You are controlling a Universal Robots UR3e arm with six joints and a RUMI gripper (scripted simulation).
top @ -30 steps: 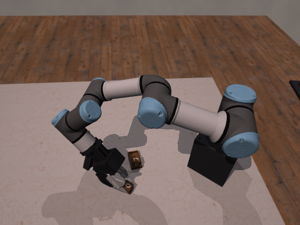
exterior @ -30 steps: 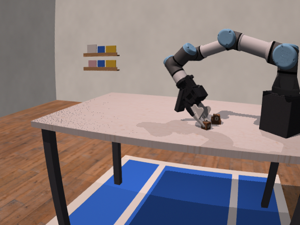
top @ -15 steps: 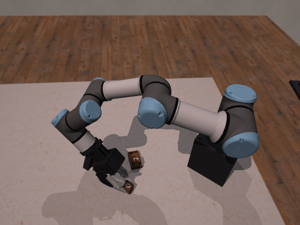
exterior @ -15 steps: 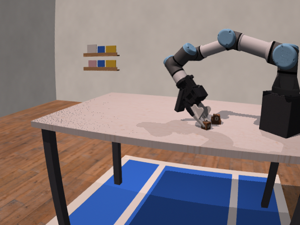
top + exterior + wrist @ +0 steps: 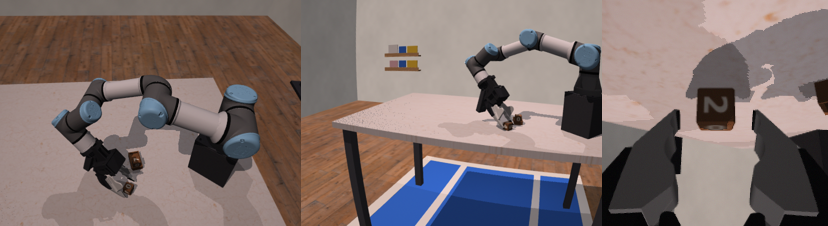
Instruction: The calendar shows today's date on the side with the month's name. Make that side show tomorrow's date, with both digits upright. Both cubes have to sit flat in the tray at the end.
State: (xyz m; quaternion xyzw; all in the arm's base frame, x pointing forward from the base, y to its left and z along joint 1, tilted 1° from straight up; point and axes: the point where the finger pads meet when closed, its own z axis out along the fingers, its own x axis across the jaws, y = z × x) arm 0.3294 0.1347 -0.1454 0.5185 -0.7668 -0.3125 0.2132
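Observation:
My gripper is open, its tips low on either side of a loose brown cube. The wrist view shows a gap between each finger and the cube. This loose cube rests on the table outside the tray. It shows a 0 on top in the top view and a sideways 2 in the wrist view. The other cube sits in the small brown tray, with a 7 on top and a 0 facing the exterior camera. The month's name is not readable.
The tray and its cube stand close beside the gripper, towards the robot's side. The arm's black base block stands farther right on the pale table. Shelves hang on the back wall.

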